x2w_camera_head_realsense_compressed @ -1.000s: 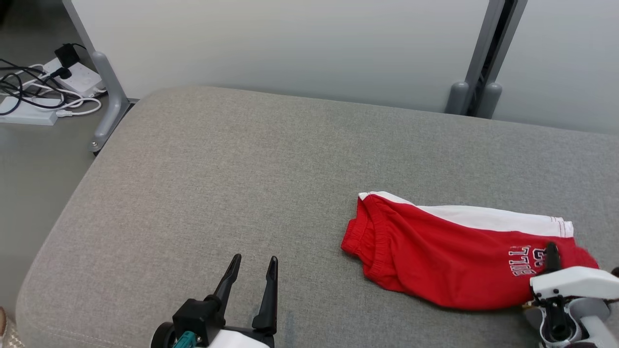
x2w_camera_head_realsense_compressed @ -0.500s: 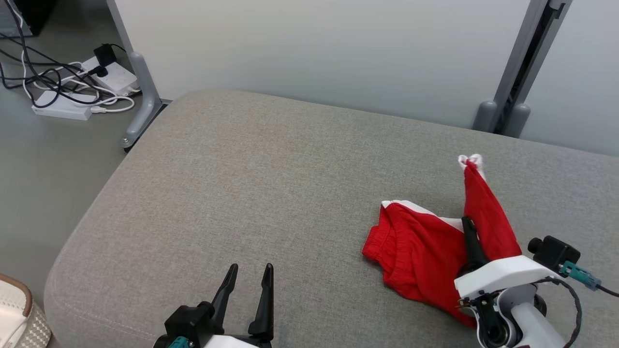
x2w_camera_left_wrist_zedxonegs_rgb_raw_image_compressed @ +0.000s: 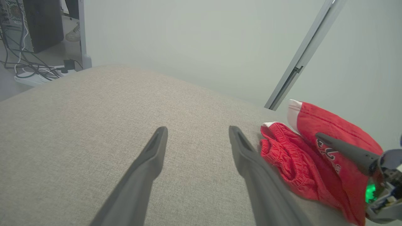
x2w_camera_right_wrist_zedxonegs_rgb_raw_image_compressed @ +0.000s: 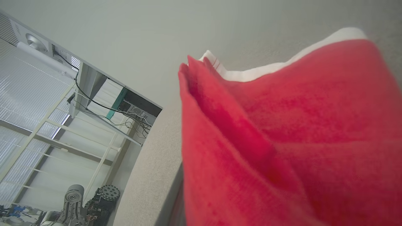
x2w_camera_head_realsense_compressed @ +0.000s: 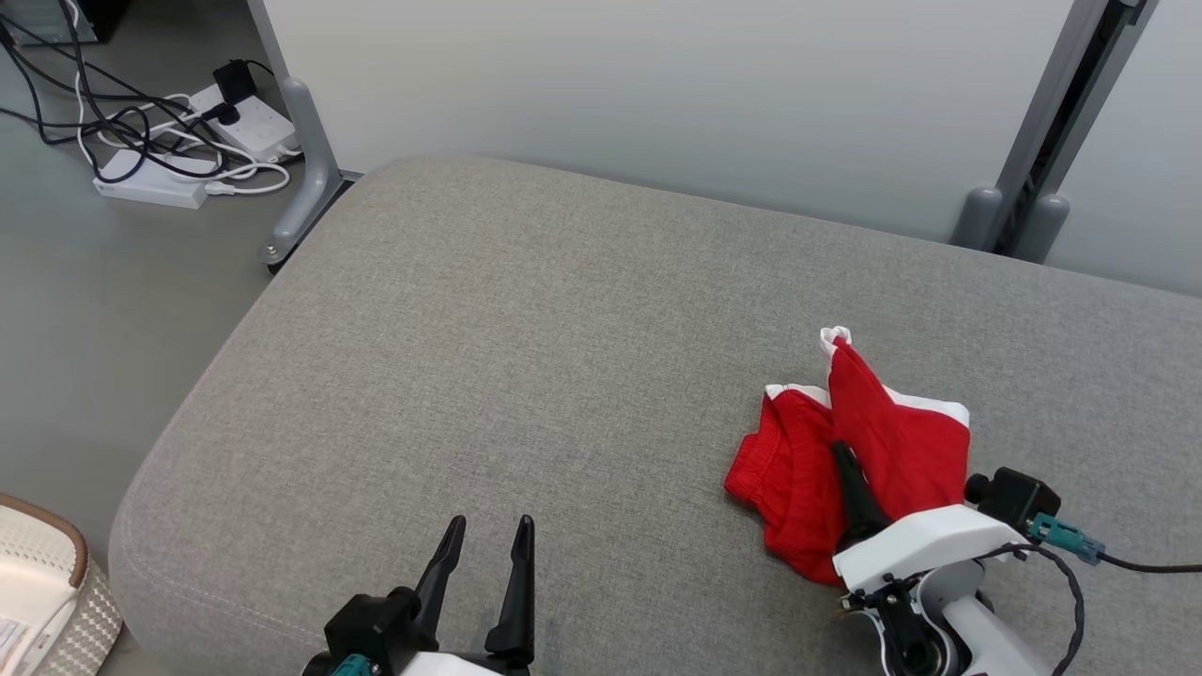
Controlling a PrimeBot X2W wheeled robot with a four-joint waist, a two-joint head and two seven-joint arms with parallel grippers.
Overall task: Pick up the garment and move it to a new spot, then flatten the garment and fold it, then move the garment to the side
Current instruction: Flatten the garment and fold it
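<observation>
The grey cushion spans the scene. On its right side the red and white garment lies bunched, one part raised and pinched in the closed right gripper. The left gripper hovers near the front edge, jaws apart, holding nothing.

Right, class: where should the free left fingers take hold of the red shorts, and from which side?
Probably grip the gathered waistband of the red shorts, coming from the robot's left, low over the cushion. That thick edge lies on it facing the open left fingers, while the right fingers hold the leg end raised.
</observation>
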